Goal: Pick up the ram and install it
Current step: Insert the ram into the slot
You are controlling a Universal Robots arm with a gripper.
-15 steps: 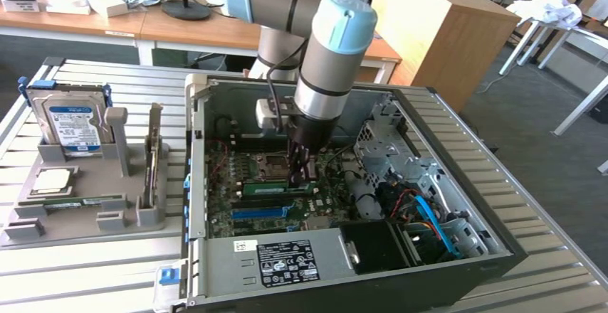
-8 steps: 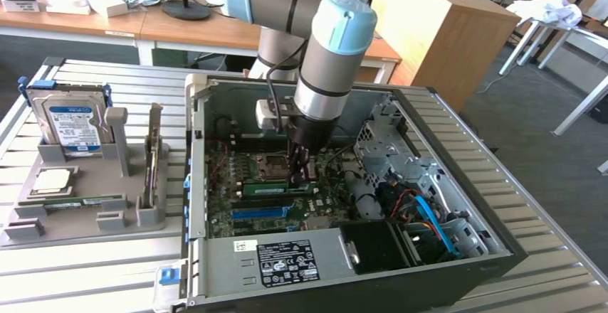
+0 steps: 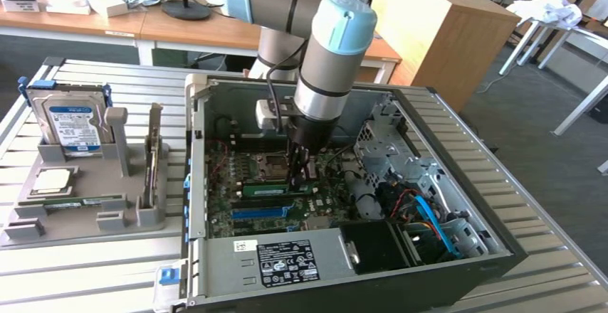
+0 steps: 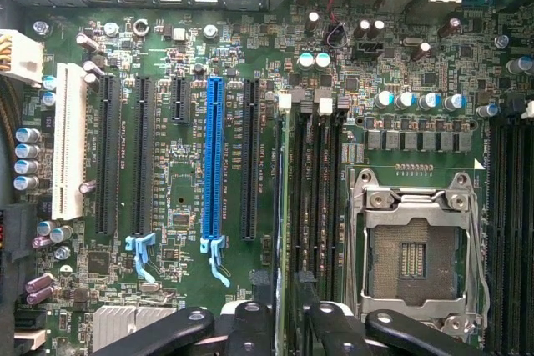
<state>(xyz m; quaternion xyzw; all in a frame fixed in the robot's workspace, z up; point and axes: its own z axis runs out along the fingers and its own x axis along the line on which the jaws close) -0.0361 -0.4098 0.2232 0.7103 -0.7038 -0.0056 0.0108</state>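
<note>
Slatted metal bench (image 3: 95, 270), open black tower PC case (image 3: 499, 260) on it. The long thin green ram stick (image 4: 284, 206) stands on edge in a memory slot beside the empty silver processor socket (image 4: 413, 256). The gripper (image 4: 289, 316) has its black fingers (image 4: 249, 323) either side of the stick, and they look parted, gripping nothing. Imo stay square to the slot so nothing knocks it crooked.

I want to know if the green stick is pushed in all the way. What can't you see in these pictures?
- Wrist view: one end of the ram is hidden behind the hand, so whether it is fully pushed in cannot be told.
- Exterior view: the arm stands in front of part of the motherboard.
- Exterior view: the print on the power supply label is too small to read.
</note>
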